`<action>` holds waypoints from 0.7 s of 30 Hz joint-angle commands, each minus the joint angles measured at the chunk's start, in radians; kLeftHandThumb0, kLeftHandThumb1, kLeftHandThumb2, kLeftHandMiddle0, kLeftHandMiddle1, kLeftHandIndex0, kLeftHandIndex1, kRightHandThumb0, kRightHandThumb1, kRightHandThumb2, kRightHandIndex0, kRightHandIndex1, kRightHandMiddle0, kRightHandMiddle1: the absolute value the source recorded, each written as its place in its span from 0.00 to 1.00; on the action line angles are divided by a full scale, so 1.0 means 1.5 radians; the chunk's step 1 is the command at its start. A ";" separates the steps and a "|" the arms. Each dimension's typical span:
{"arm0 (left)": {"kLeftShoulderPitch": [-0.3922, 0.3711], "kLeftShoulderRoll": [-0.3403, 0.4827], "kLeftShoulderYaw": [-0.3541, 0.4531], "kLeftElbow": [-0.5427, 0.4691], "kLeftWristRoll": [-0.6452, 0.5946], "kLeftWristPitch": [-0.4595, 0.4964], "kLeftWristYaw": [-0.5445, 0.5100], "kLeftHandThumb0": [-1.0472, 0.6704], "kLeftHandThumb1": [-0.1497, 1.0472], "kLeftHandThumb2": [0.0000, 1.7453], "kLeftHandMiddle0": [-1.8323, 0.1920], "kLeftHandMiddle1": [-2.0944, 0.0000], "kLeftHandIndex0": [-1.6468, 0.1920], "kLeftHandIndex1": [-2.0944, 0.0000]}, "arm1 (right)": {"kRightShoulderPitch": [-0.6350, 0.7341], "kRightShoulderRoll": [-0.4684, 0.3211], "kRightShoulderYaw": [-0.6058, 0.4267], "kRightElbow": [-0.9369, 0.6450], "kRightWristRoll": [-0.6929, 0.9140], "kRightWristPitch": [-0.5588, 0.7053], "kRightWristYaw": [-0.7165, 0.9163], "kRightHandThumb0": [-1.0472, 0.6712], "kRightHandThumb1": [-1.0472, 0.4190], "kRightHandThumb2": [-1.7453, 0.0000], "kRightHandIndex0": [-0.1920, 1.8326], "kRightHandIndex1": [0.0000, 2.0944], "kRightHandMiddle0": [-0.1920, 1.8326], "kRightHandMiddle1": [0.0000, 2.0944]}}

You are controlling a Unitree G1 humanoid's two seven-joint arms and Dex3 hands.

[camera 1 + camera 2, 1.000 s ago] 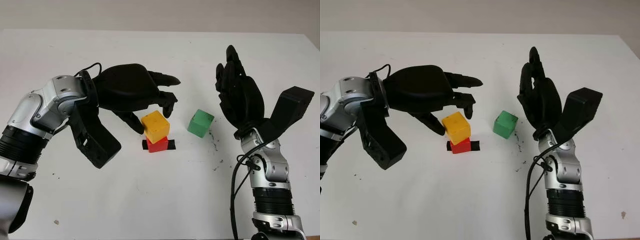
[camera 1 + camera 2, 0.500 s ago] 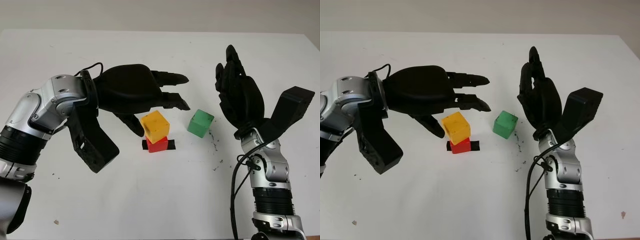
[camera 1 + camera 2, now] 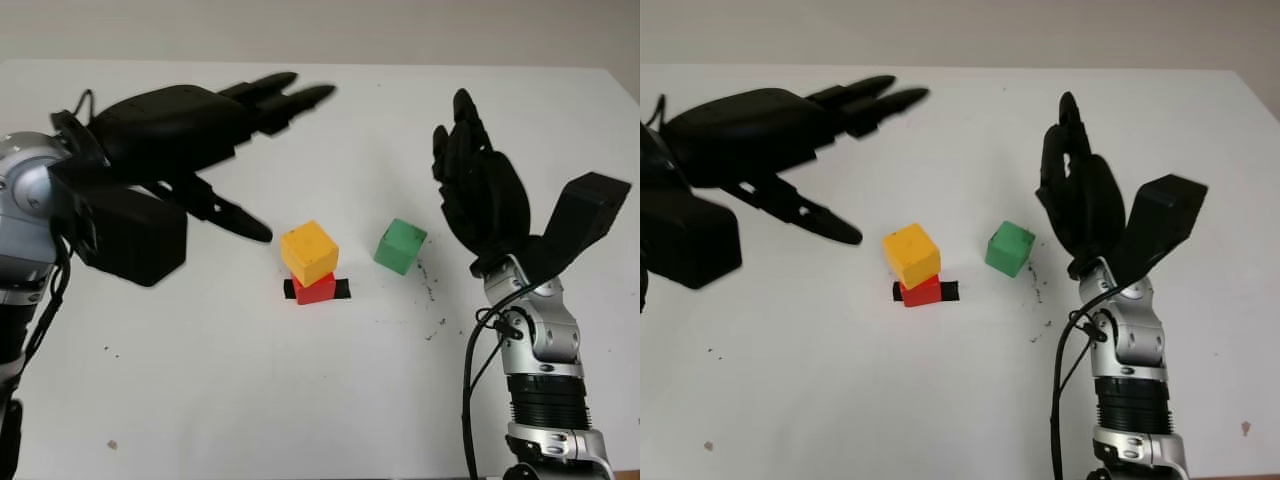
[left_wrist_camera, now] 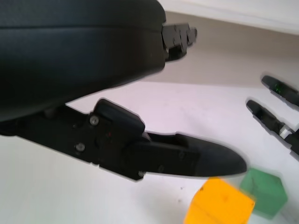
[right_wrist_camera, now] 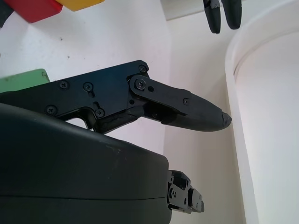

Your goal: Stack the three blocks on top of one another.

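A yellow block (image 3: 309,252) sits on top of a red block (image 3: 316,289), turned a little askew, in the middle of the white table (image 3: 300,400). The red block stands on a strip of black tape (image 3: 342,290). A green block (image 3: 401,246) stands alone on the table just to the right of the stack. My left hand (image 3: 255,130) is open and raised, up and to the left of the stack, holding nothing. My right hand (image 3: 478,190) is open and upright to the right of the green block, apart from it.
Small dark specks (image 3: 430,285) mark the table near the green block. The table's far edge (image 3: 330,64) runs along the top against a grey wall. Bare white surface lies in front of the stack.
My left hand has let go of the yellow block and pulled up and away to the left. The yellow block stays on the red one. The right hand has not moved.
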 commanded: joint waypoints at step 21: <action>0.261 -0.320 0.171 -0.015 -0.238 0.069 0.340 0.15 1.00 0.40 1.00 1.00 1.00 1.00 | -0.280 -0.354 0.180 0.161 -0.329 -0.296 0.299 0.19 0.18 0.98 0.14 0.06 0.20 0.06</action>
